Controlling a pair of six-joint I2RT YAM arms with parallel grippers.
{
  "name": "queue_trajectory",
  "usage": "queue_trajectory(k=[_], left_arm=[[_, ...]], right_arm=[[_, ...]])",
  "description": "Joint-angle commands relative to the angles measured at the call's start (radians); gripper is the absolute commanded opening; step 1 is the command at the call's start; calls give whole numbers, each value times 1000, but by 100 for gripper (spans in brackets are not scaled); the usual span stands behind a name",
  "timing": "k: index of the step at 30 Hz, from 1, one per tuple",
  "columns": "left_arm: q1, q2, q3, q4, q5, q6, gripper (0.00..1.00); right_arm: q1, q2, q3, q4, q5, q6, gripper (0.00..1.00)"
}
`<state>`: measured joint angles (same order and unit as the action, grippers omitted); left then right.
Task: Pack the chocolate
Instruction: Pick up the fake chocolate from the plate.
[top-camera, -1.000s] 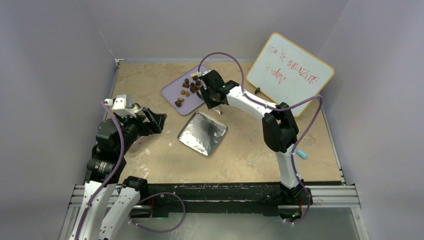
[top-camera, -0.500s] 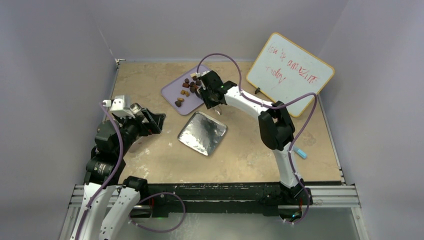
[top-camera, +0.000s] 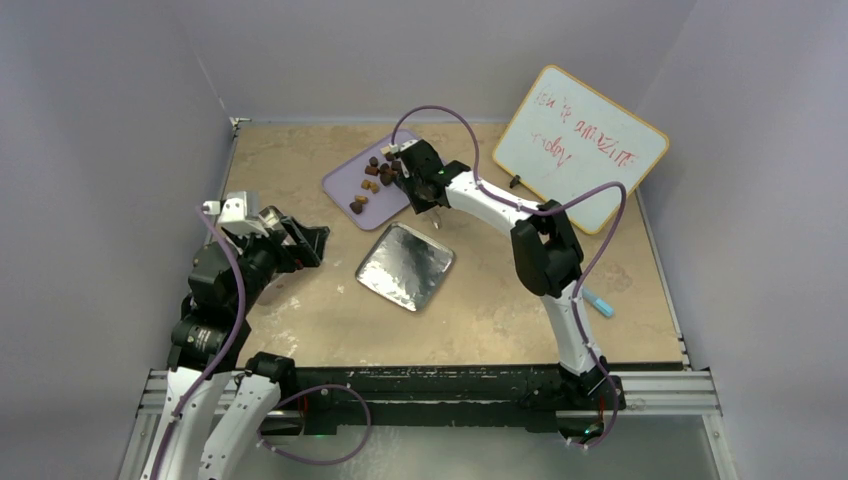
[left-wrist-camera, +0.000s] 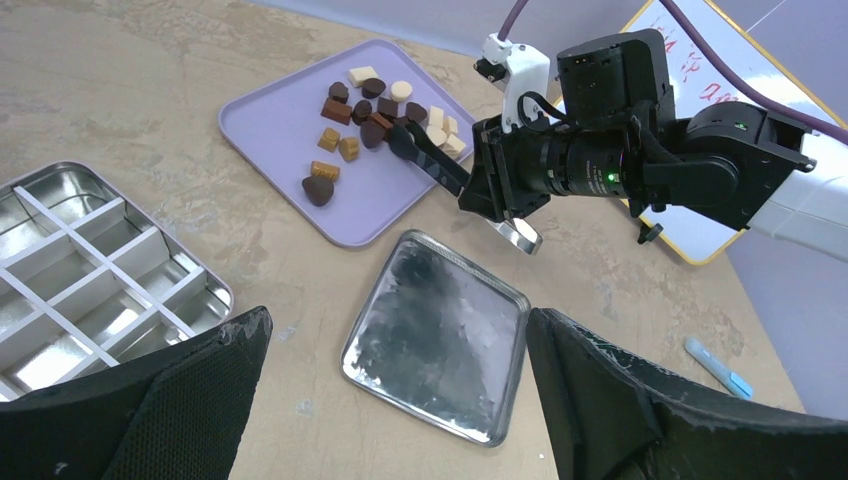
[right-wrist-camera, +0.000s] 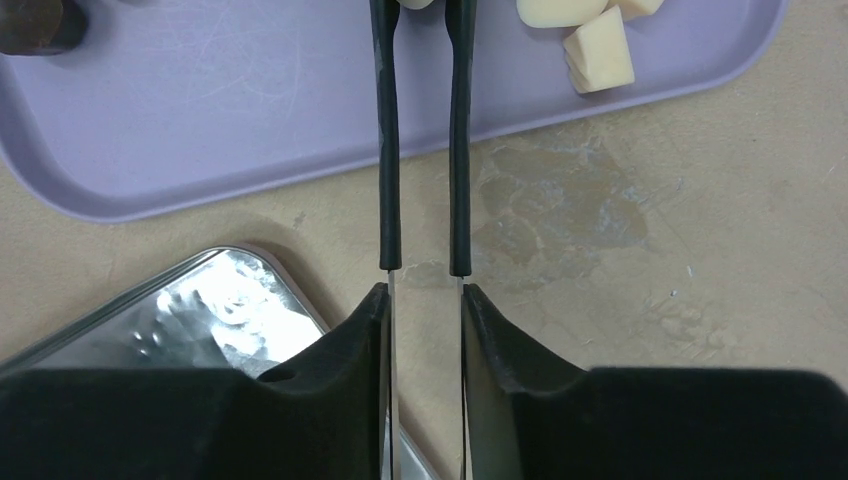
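Note:
The chocolate (top-camera: 375, 175) (left-wrist-camera: 365, 105) lies as several small dark, caramel and cream lumps on a lilac tray (top-camera: 345, 182) (left-wrist-camera: 270, 135) (right-wrist-camera: 200, 110). My right gripper (top-camera: 422, 188) (right-wrist-camera: 426, 295) is shut on metal tongs (left-wrist-camera: 430, 160) (right-wrist-camera: 388, 150) with black arms. The tong tips reach in among the lumps; a pale bit shows between them at the top edge of the right wrist view, and whether it is pinched I cannot tell. Cream lumps (right-wrist-camera: 598, 50) lie to the tongs' right. My left gripper (top-camera: 310, 243) (left-wrist-camera: 395, 330) hangs open at the left with nothing in it.
A shiny silver lid (top-camera: 405, 265) (left-wrist-camera: 435, 335) (right-wrist-camera: 200, 310) lies flat just in front of the tray. A metal tin with white dividers (left-wrist-camera: 90, 270) sits at the left. A whiteboard (top-camera: 580, 140) leans at the back right, with a blue pen (top-camera: 600, 303) on the table.
The right arm has reached a little further left onto the tray, and the tongs' arms have come closer together. The left arm has hardly moved.

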<state>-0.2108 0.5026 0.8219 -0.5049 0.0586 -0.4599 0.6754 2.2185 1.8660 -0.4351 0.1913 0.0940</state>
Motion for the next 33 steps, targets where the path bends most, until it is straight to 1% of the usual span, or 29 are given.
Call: queue_trajectory(k=[1, 6, 10, 16, 19, 23, 25, 30, 33], left_arm=[[-1, -15, -2, 8, -21, 14, 97], [-1, -27, -3, 7, -33, 13, 97], [-1, -34, -2, 8, -48, 13, 97], [1, -53, 0, 6, -56, 11, 96], [0, -72, 0, 6, -93, 8, 97], [1, -104, -1, 7, -122, 4, 97], [1, -127, -1, 8, -143, 0, 97], [2, -206, -11, 26, -195, -8, 98], [2, -244, -27, 53, -196, -15, 98]], right_arm=[[-4, -39, 17, 19, -3, -7, 26], [-3, -122, -55, 68, 20, -6, 20], [3, -190, -114, 86, -6, 6, 18], [28, -293, -206, 111, -73, 31, 16], [52, -340, -245, 129, -134, 53, 16], [112, -399, -287, 175, -187, 81, 17], [146, -411, -302, 198, -190, 99, 17], [232, -405, -310, 259, -265, 144, 17], [291, -384, -292, 284, -305, 165, 17]])
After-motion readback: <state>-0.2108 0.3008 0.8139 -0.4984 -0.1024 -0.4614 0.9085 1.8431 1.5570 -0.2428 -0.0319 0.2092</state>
